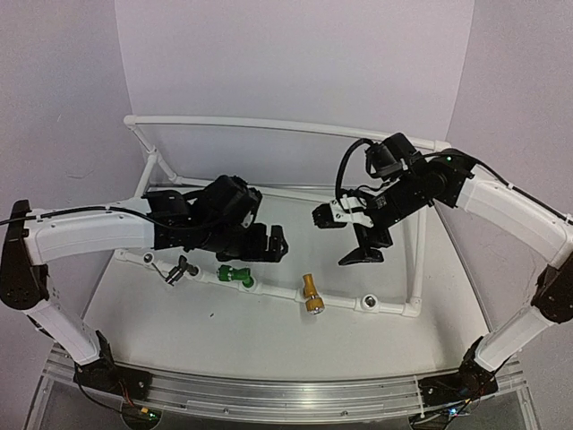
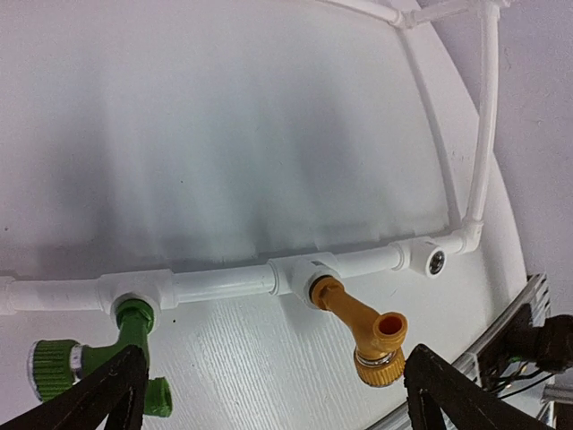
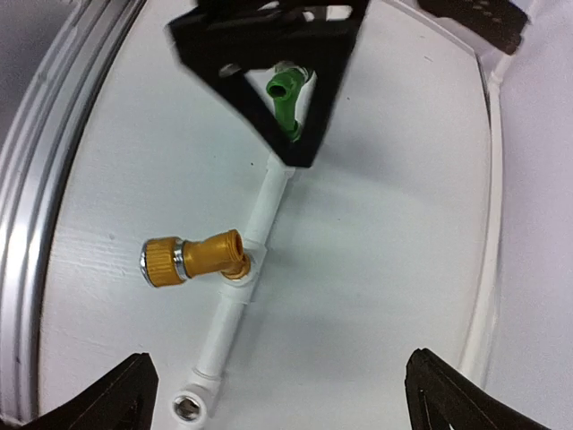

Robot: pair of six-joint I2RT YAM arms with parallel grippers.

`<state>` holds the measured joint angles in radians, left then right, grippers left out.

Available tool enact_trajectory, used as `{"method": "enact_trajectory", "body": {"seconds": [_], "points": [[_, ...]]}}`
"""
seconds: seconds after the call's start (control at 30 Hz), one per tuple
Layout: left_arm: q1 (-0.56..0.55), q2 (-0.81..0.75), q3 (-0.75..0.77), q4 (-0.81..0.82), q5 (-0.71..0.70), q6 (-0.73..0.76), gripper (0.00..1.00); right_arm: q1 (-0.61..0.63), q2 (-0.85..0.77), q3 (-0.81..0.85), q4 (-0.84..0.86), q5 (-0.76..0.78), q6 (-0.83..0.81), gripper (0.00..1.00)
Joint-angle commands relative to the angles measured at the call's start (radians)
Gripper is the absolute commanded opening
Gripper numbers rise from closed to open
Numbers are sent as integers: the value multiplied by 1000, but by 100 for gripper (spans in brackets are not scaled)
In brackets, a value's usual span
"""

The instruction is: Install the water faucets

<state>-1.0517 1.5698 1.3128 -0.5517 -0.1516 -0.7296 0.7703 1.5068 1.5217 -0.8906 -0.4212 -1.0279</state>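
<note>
Three water faucets sit in sockets along the front pipe of the white frame (image 1: 274,288). From left to right they are the dark grey one with a thin lever (image 1: 179,269), the green one (image 1: 237,276) and the brass-gold one (image 1: 312,294). My left gripper (image 1: 267,244) hovers open just behind the green faucet (image 2: 134,336), with the gold faucet (image 2: 363,327) ahead of its right finger and nothing between the jaws. Further right, my right gripper (image 1: 345,235) is open and empty above the table, looking down on the gold faucet (image 3: 192,257).
An open socket (image 1: 369,303) with a metal thread stands at the right end of the front pipe (image 2: 224,285); it is the open socket (image 3: 190,409) low in the right wrist view. Frame side rails (image 1: 416,260) and the back rail (image 1: 269,124) enclose the white table. An aluminium rail (image 1: 269,390) edges the front.
</note>
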Motion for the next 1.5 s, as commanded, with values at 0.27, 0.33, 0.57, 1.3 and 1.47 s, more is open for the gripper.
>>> {"method": "enact_trajectory", "body": {"seconds": [0.27,0.33,0.57,1.3,1.47], "points": [[33,-176,-103,75,-45,-95,100,285,157,89,-65,366,-576,98],[33,-187,-111,80,-47,-99,100,312,173,77,-67,413,-621,98],[33,-204,-129,108,-49,-98,100,364,221,6,-78,599,-744,97],[33,-209,-141,138,-50,-90,100,455,315,-101,105,703,-428,77],[33,-195,-129,140,-46,-85,100,455,314,-92,130,687,-334,72]]}}
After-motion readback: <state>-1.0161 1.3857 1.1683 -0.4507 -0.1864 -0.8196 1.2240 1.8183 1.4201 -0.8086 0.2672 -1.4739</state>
